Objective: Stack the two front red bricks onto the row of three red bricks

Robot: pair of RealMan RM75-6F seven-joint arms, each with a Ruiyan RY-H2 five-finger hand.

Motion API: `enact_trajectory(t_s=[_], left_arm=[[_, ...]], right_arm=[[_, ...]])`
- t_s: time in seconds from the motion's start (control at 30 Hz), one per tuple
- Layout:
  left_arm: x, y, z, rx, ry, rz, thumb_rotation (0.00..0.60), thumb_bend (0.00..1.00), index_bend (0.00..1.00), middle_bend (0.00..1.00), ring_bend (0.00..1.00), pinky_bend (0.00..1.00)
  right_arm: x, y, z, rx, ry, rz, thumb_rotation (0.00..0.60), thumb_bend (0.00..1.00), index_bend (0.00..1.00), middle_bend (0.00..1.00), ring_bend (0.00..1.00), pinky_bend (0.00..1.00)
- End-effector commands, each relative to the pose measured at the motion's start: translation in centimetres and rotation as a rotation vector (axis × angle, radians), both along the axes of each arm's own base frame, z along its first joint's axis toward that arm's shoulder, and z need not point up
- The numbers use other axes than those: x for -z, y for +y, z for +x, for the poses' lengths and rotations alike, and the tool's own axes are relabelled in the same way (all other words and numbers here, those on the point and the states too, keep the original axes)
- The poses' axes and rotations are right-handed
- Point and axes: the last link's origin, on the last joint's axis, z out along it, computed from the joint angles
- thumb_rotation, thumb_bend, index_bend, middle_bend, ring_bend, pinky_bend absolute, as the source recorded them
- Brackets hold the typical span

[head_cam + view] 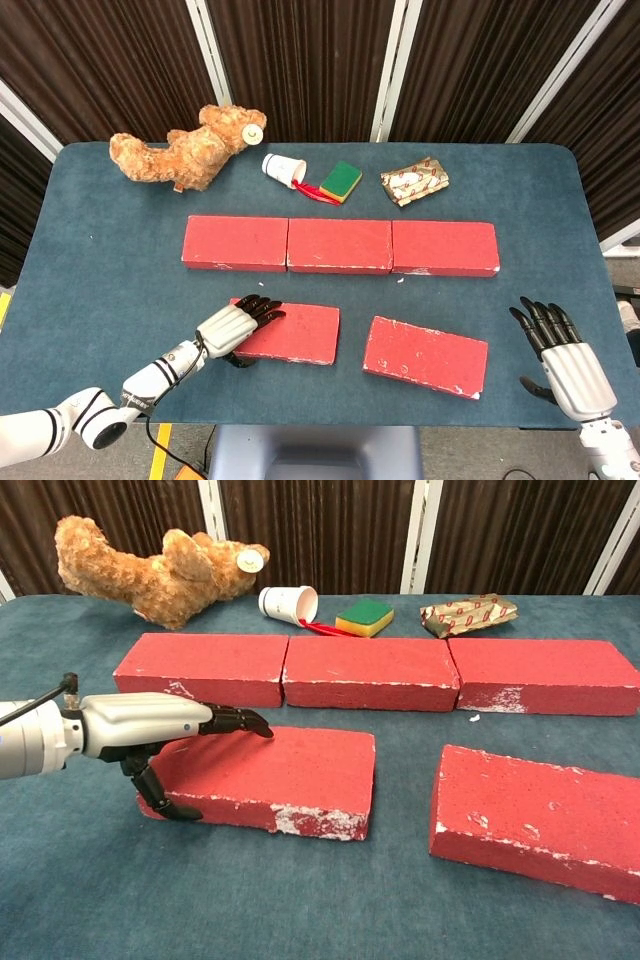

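Reaching over the near-left corner of the front left brick (268,775), your left hand (230,328) has its fingers (237,720) stretched out flat above the brick's top face while the thumb hooks down at the brick's near-left edge — a wide span bracketing that corner, though you cannot tell from either view whether it actually touches. The brick lies flat on the blue table (100,280).

Your right hand (565,360) sits well apart at the table's right front edge, palm down, fingers spread, holding nothing. It shows only in the head view.

Between the two hands lies the front right brick (426,356), flat and slightly skewed, with a gap separating it from the left one. Behind both runs the row of three red bricks (340,245), set end to end and touching.

Along the back of the table you have a teddy bear (188,150) on its side, a tipped paper cup (283,168), a green-and-yellow sponge (342,180) just beside it, and a crumpled wrapper (415,181).
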Motion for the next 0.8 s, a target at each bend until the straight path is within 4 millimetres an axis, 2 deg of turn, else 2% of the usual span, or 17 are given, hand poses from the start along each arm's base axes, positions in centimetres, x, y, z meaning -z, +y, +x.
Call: enact_trajectory(t_s=[0.03, 0.8], left_arm=[[0.1, 0.2, 0.2, -0.003, -0.004, 0.003, 0.600, 0.25, 0.00, 0.00, 0.00, 0.02], [0.4, 1.4, 1.1, -0.017, -0.005, 0.007, 0.600, 0.25, 0.00, 0.00, 0.00, 0.07]], right_arm=[[0.0, 0.0, 0.0, 0.000, 0.000, 0.000, 0.600, 0.06, 0.00, 0.00, 0.00, 0.00], [0.0, 0.1, 0.0, 0.008, 0.009, 0.005, 0.600, 0.06, 0.00, 0.00, 0.00, 0.00]])
